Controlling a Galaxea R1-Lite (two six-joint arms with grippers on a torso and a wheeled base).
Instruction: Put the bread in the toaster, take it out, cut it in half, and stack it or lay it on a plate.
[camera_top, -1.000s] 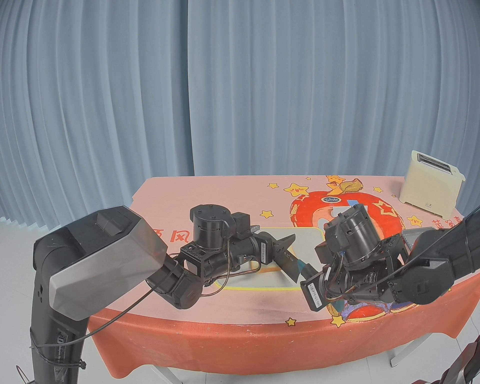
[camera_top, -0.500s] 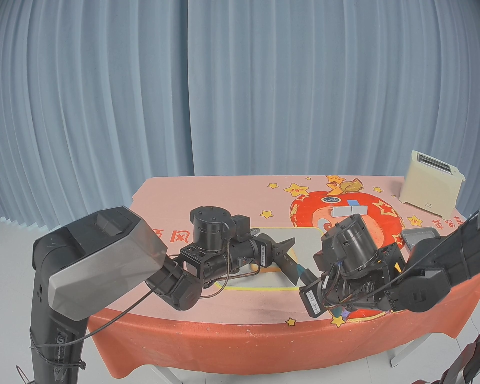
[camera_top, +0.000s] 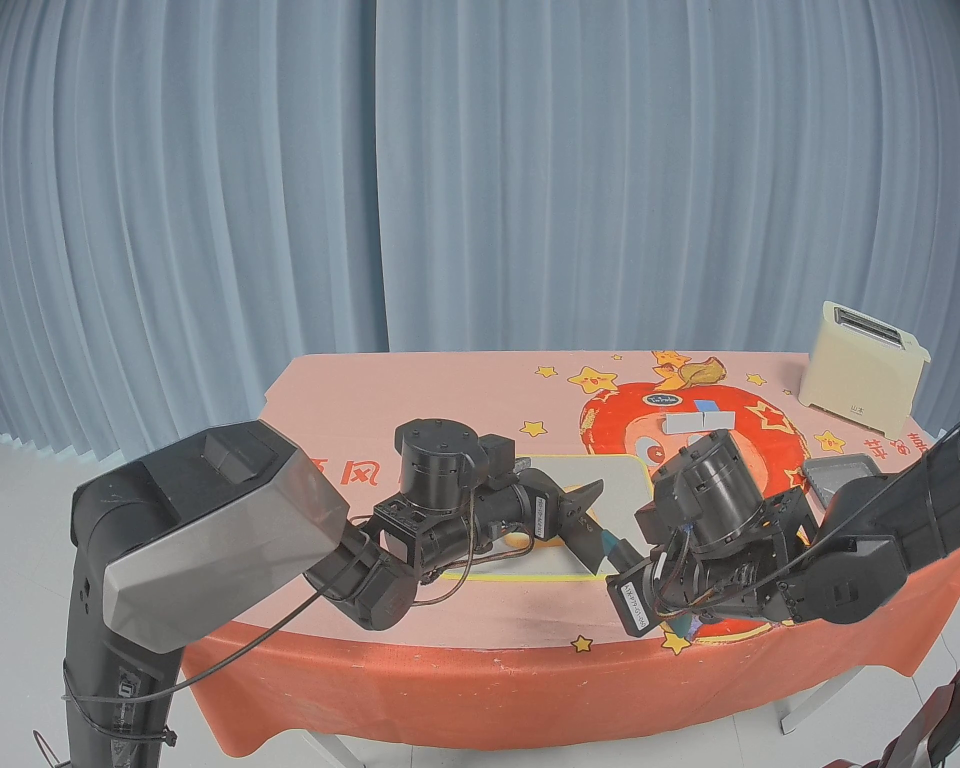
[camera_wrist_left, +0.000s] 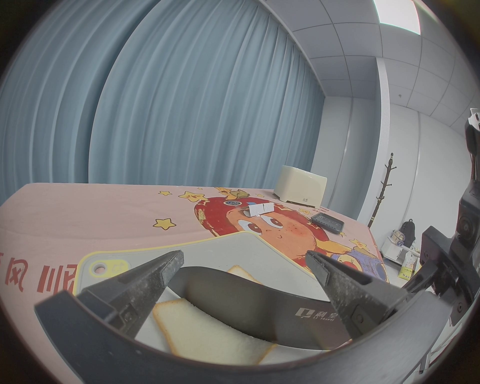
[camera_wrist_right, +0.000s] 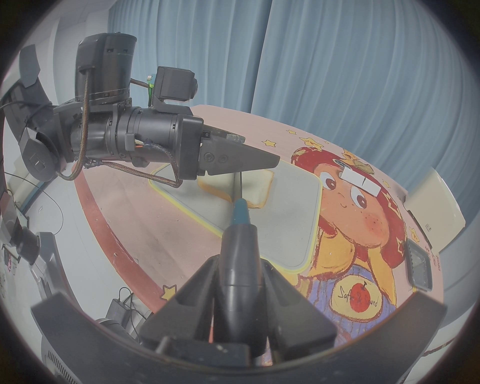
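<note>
A slice of bread (camera_wrist_left: 210, 335) lies on the grey cutting board (camera_wrist_left: 225, 252) near the table's front. My left gripper (camera_wrist_left: 245, 280) hovers low over it, open, one finger on each side. The dark knife blade (camera_wrist_left: 250, 305) runs between those fingers across the bread. My right gripper (camera_wrist_right: 240, 300) is shut on the knife handle (camera_wrist_right: 239, 260), with the blade (camera_wrist_right: 237, 185) standing on the bread (camera_wrist_right: 257, 187). In the head view the left gripper (camera_top: 585, 512) and the right gripper (camera_top: 625, 558) meet at the cutting board's (camera_top: 625, 480) near edge. The cream toaster (camera_top: 865, 370) stands at the far right.
A dark rectangular tray (camera_top: 835, 475) lies right of the board, near the toaster. Two small white and blue blocks (camera_top: 700, 420) rest on the printed cloth behind the board. The table's front edge is close below both grippers.
The left gripper has shifted slightly right over the board. The right gripper with the knife has sunk lower and nearer the front edge, uncovering the small blocks behind it.
</note>
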